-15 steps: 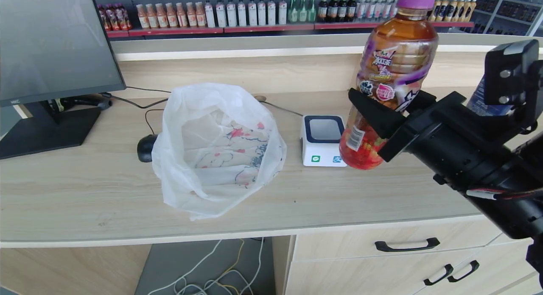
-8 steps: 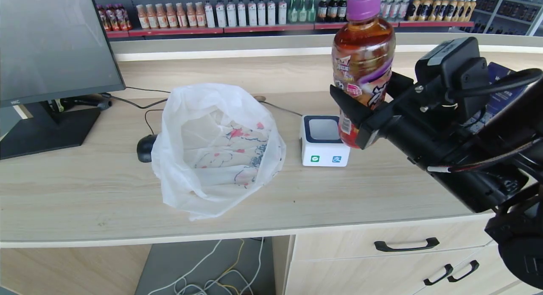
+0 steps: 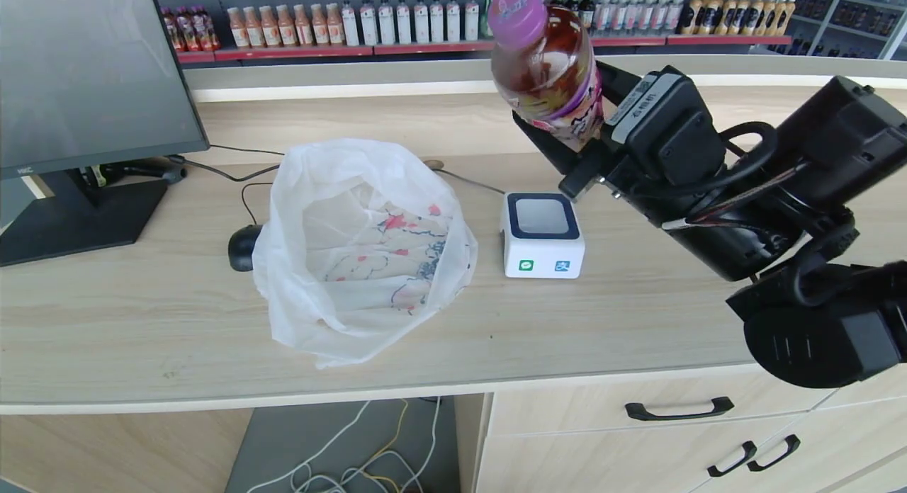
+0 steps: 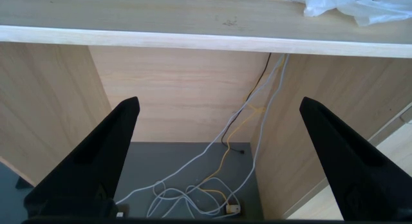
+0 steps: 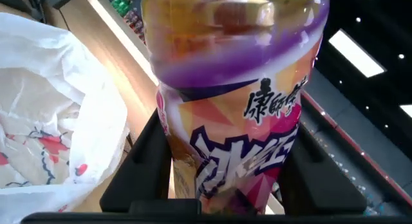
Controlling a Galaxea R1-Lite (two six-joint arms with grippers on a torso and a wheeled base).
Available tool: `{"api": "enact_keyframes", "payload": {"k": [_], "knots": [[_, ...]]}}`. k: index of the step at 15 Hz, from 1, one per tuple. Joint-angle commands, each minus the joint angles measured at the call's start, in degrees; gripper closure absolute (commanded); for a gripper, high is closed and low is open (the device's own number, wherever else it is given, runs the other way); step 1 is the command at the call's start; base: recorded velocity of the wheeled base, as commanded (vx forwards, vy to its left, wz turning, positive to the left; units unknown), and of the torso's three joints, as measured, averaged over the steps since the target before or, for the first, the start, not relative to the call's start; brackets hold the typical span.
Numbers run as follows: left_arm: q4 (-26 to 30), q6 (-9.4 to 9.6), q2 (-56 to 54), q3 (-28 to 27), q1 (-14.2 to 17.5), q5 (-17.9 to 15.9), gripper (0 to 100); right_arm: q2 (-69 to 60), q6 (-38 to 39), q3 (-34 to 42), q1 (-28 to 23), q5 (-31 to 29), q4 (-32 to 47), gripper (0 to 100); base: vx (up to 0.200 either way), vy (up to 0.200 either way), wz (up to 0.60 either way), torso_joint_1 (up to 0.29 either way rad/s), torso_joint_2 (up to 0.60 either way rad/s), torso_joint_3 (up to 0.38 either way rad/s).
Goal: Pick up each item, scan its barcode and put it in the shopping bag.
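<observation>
My right gripper (image 3: 567, 135) is shut on a tea bottle (image 3: 545, 68) with a purple cap, held tilted to the left, high above the white barcode scanner (image 3: 542, 234). In the right wrist view the bottle (image 5: 238, 102) stands between both black fingers (image 5: 138, 163). The white plastic shopping bag (image 3: 361, 245) lies open on the counter, left of the scanner, and shows as the bag (image 5: 51, 121) beside the bottle. My left gripper (image 4: 219, 159) hangs open below the counter edge, with nothing between its fingers.
A monitor (image 3: 85, 75) on its stand sits at the counter's far left, a black mouse (image 3: 243, 246) just left of the bag. Cables (image 4: 219, 172) hang under the counter. Drawers with black handles (image 3: 679, 410) are below right. Shelves of bottles (image 3: 397, 22) line the back wall.
My right gripper has carried the bottle to the left and tipped it leftward.
</observation>
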Motion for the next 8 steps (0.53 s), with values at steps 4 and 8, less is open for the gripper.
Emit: {"api": "enact_keyframes", "payload": {"k": [4, 8], "knots": [[0.0, -0.01, 0.0, 0.0, 0.0, 0.0, 0, 3.1, -7.5, -1.2, -3.7, 11.0, 0.0, 100, 0.000, 0.000, 0.00, 0.000, 0.00, 0.000], [-0.1, -0.01, 0.1, 0.0, 0.0, 0.0, 0, 5.7, -13.6, -1.2, -5.0, 17.0, 0.0, 100, 0.000, 0.000, 0.00, 0.000, 0.00, 0.000]]}}
